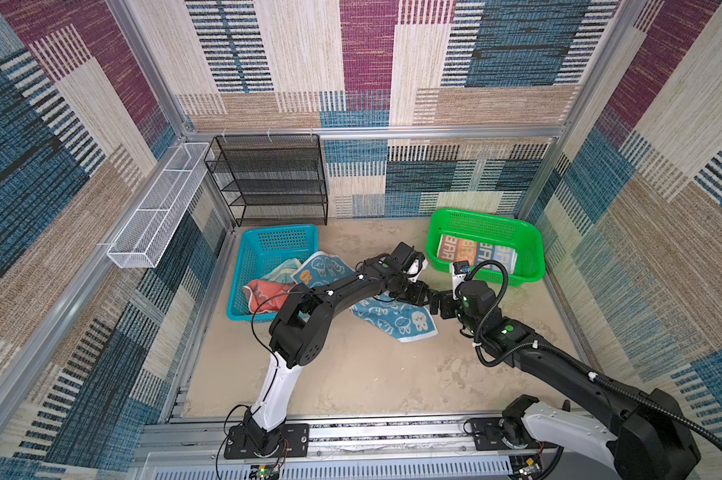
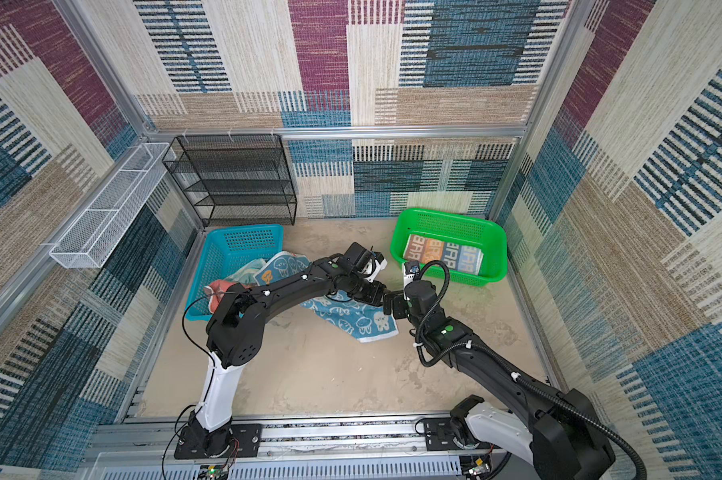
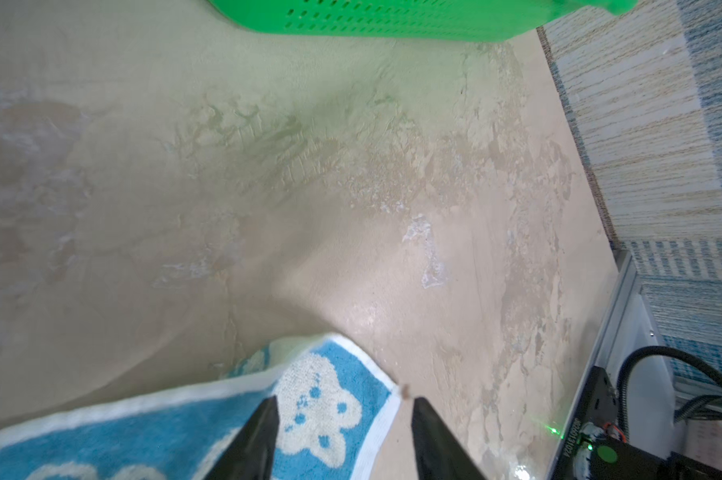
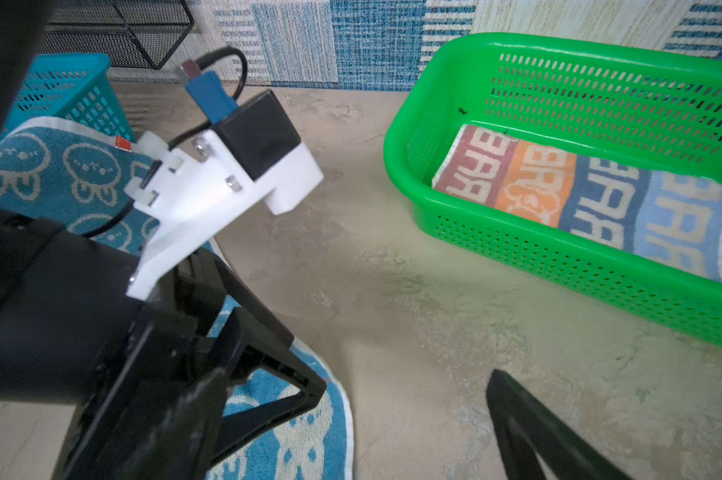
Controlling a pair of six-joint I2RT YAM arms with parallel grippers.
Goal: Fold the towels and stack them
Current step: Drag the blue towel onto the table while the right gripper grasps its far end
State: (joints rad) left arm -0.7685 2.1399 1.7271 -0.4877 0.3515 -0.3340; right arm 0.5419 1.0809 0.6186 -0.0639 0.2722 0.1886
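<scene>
Towels, counted: three I can be sure of. One lettered towel [image 1: 478, 253] lies folded in the green basket [image 1: 532, 245]. One blue rabbit towel [image 1: 396, 322] sprawls on the tabletop [image 1: 351, 374], one end up against the blue basket [image 1: 251, 257], where one coral towel [image 1: 263, 295] sits crumpled. My left claw [image 3: 346, 400] is apart over the rabbit towel's corner. My right claw [image 1: 437, 306] is spread wide, holding nothing.

Two plastic baskets: a blue basket [image 1: 280, 227] far left and a green basket [image 1: 484, 227] far right. Three towels show clearly: one lettered towel [image 1: 475, 253], one blue rabbit towel [image 1: 396, 320] and one coral towel [image 1: 261, 293]. A pale fourth cloth [image 1: 282, 268] peeks out beside the coral one. One black mesh rack [image 1: 268, 178]. One white wire tray [image 1: 159, 208].
</scene>
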